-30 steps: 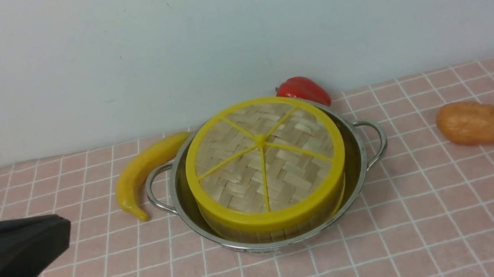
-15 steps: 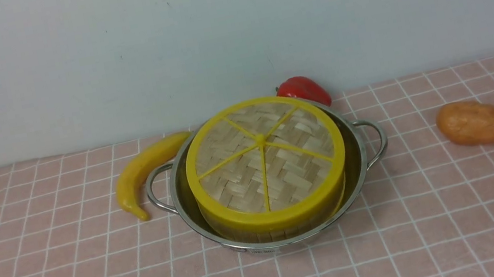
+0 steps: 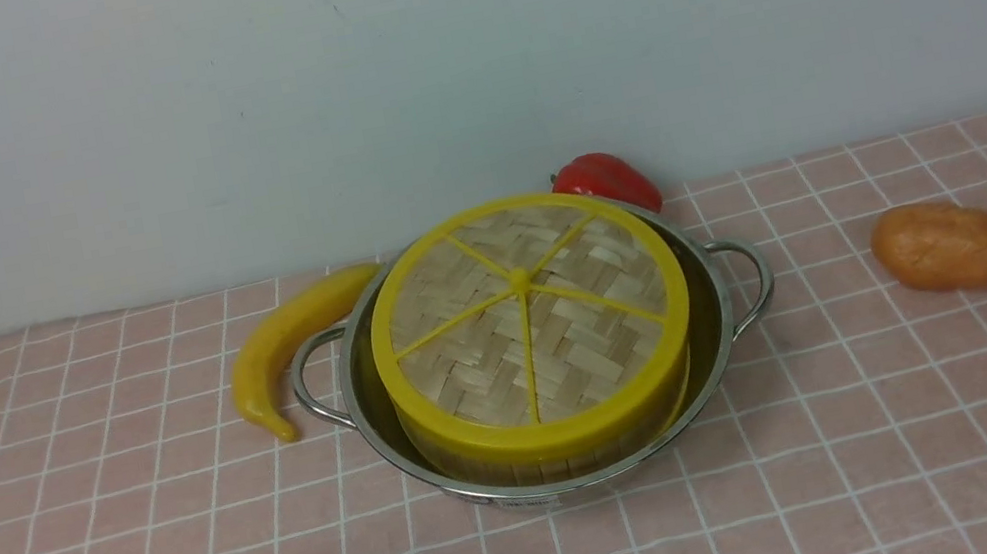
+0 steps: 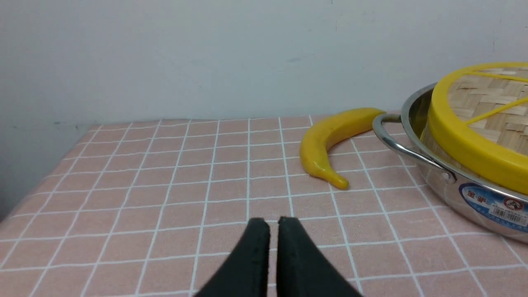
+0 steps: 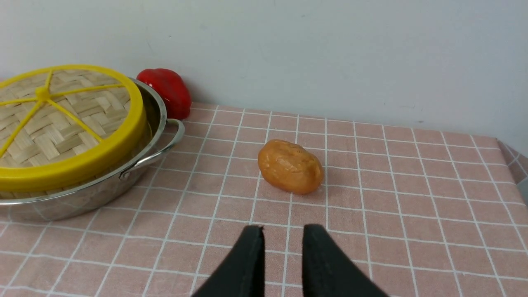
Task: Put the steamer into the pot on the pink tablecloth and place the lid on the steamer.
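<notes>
1. At the near left of the worktop, the left claw (image 4: pixel 273 222) hangs above the pink tablecloth (image 3: pixel 791 468) with its two black fingers almost pressed together, only a thin slit showing between the tips; it holds nothing and touches nothing.
2. The right claw (image 5: pixel 283 231) hovers above the cloth on the other side, its fingers parted by a narrow gap, with nothing between them and nothing touched.
3. In the front view only a small dark corner of the left claw shows at the lower left edge; the right claw is out of that view.
4. The pot (image 3: pixel 714 319) stands on the pink tablecloth near the middle of the worktop, shiny steel, with a looped wire handle on each side and a blue label on its outer wall in the left wrist view.
5. The steamer (image 3: pixel 487 469) sits inside the pot, its pale slatted wall showing just below the lid and above the pot's rim.
6. The lid (image 3: pixel 529 332) lies flat on top of the steamer, a woven bamboo disc with a thick yellow rim and yellow spokes meeting at a centre hub; it covers the basket, so its contents are hidden.
7. A yellow banana (image 3: pixel 282 345) lies just beside the pot's left handle.
8. A red pepper (image 3: pixel 606 180) rests behind the pot against the wall.
9. An orange-brown potato (image 3: pixel 941 245) lies on the cloth well apart to the right of the pot, ahead of the right claw.
</notes>
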### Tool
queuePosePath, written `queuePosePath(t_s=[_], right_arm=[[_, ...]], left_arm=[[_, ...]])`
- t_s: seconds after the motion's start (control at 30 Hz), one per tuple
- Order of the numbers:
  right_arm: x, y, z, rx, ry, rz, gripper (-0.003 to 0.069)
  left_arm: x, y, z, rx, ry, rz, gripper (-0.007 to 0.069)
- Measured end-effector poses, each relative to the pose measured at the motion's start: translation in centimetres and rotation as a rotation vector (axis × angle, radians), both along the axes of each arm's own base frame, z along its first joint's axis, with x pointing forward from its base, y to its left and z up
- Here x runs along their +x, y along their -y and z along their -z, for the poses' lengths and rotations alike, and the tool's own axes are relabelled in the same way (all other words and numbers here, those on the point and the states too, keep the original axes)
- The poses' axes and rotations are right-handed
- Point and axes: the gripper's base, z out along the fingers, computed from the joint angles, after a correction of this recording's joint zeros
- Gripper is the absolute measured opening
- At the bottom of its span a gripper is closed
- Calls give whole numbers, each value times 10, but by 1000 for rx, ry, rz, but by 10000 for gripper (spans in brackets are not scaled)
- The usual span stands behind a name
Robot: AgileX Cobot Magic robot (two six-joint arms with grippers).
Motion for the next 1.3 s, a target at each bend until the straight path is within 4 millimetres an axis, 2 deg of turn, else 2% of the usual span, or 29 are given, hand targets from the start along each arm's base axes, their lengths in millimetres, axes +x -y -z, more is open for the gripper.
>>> queuePosePath(t_s=[0.57, 0.8, 0.97, 1.07, 1.23, 1.3], right_arm=[[0, 0, 0, 1, -1, 7, 202], [-7, 6, 5, 20, 78, 193, 218], [-3, 3, 26, 23, 205, 248, 227], [6, -1, 52, 13, 284, 238, 232], [20, -5, 105, -4, 218, 213, 239], [21, -5, 113, -5, 197, 211, 239]], left_arm=[[0, 0, 0, 3, -1, 0, 64], [0, 0, 0, 3, -2, 0, 88], [0, 0, 0, 3, -2, 0, 96], [0, 0, 0, 3, -2, 0, 107], [0, 0, 0, 3, -2, 0, 117], [0, 0, 0, 3, -2, 0, 118]])
